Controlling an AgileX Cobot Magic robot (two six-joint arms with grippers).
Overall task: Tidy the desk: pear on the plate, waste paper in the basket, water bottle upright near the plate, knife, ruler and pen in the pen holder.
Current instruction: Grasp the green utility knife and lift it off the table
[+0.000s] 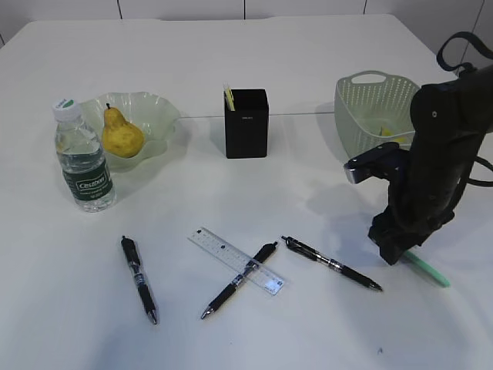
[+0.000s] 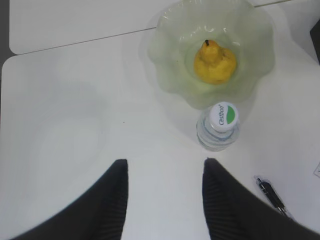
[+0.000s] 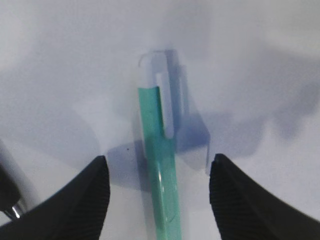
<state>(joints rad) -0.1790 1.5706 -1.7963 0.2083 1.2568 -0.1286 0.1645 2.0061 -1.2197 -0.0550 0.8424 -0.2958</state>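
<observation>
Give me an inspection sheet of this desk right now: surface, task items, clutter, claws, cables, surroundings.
Surface: white table, a seam running across behind the holder.
Job's things: pear on the green plate; water bottle upright beside the plate; pen holder with something yellow inside; basket; ruler with one black pen lying across it; two more black pens flat on the table; green pen flat.
Clutter: nothing seen.
Claws: left claw open over bare table; right claw open, straddling the green pen.
Cables: black loop by the right arm.
Surroundings: nothing seen.
</observation>
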